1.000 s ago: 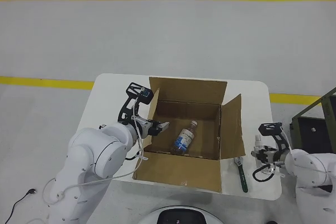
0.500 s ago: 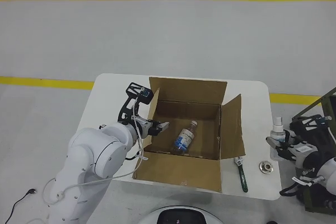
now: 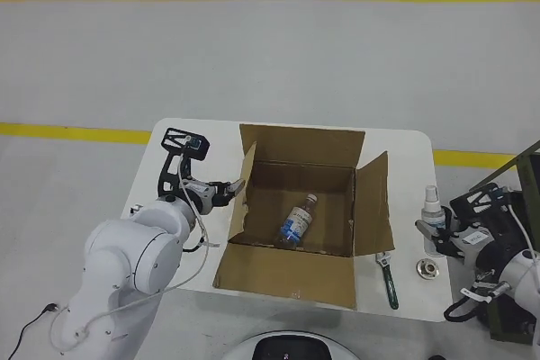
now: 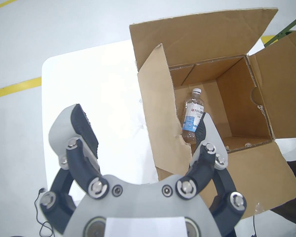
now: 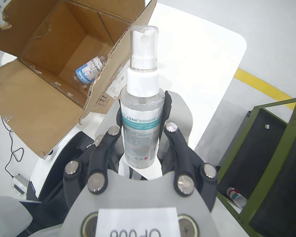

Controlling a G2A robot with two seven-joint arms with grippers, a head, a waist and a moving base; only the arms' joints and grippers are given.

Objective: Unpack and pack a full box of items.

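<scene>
From above, a white table [image 3: 184, 144] carries an open cardboard box [image 3: 292, 270] with its flaps spread. A clear plastic bottle [image 3: 296, 221] lies on its side on the box floor, cap toward the far wall. The left gripper [image 3: 229, 191] hangs over the table just beside the box's left flap, its fingers apart and holding nothing. At the table's right edge the right gripper [image 3: 439, 230] is clamped on a small spray bottle [image 3: 430, 207], which stands upright. A wrench [image 3: 388, 280] lies on the table near the box's right wall, and a small round metal part [image 3: 425, 266] sits just beside it, close to the right gripper. A green rack [image 3: 533, 166] stands beyond the table on the right.

The left wrist camera shows the left gripper [image 4: 141, 118] spread wide, one finger over the bare table [image 4: 88, 75] and the other over the box [image 4: 236, 45]. The plastic bottle [image 4: 193, 110] lies inside against the near wall.

The right wrist camera shows the right gripper [image 5: 142, 106] closed on the upper body of the spray bottle [image 5: 143, 75], its clear cap pointing away from the wrist. Beyond it sits the box [image 5: 37, 109] with the plastic bottle [image 5: 88, 69] inside. The green rack [image 5: 273, 109] holds a small tube [image 5: 234, 194].
</scene>
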